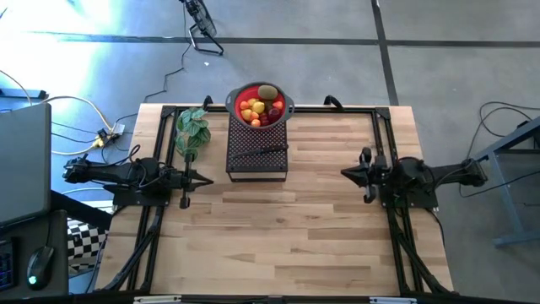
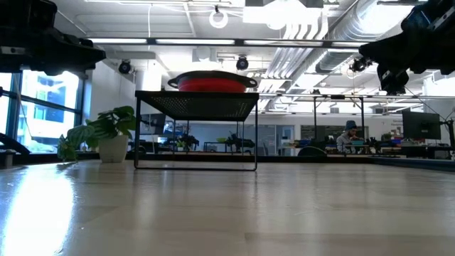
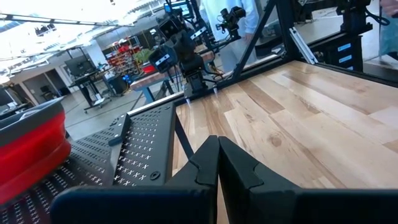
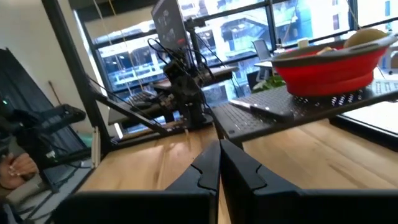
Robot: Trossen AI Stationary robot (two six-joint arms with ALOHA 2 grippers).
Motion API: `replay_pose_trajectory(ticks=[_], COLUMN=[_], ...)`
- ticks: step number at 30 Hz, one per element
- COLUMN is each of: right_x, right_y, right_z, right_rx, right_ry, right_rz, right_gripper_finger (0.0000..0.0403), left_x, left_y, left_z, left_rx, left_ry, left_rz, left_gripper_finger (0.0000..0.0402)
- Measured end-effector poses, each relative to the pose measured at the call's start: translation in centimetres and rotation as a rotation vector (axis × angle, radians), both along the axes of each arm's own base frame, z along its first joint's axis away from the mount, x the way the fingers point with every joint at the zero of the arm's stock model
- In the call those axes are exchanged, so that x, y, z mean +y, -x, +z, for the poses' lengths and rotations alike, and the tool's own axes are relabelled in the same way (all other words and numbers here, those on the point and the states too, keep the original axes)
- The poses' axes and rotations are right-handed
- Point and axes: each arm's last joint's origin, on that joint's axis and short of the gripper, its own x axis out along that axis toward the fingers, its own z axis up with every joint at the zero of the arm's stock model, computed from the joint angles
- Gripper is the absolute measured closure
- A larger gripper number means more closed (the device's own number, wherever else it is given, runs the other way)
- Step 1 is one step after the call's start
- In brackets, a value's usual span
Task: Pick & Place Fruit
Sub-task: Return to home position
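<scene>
The fruit (image 1: 260,108) lies heaped in a red strainer bowl (image 1: 240,95) at the far end of a black mesh rack (image 1: 253,167), which stands at the far middle of the wooden bench (image 1: 321,236), a black-handled knife (image 1: 261,152) on it and a potted plant (image 1: 192,128) just beside it. The left pincer (image 1: 202,178) and the right pincer (image 1: 346,173) hang over opposite sides of the bench, well apart from the bowl, each pressed together and holding nothing.
</scene>
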Motion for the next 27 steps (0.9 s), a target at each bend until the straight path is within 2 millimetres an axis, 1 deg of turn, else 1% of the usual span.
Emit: replay_pose_trajectory(ticks=[3, 14, 27], right_x=[-0.02, -0.05, -0.05], right_y=[-0.02, -0.05, -0.1], right_z=[-0.24, -0.54, -0.63], right_rx=[0.027, 0.079, 0.089], right_ry=[0.022, 0.236, 0.242], right_rz=[-0.011, -0.039, -0.04], right_gripper_finger=[0.0399, 0.0399, 0.0399], left_x=[0.01, 0.01, 0.01], left_y=[0.0, 0.0, 0.0], left_z=[-0.01, 0.0, -0.01], left_rx=[0.0, 0.002, 0.003], left_ry=[0.0, 0.044, 0.042], left_rz=[0.002, 0.002, 0.001], left_gripper_finger=[0.0398, 0.0398, 0.0398])
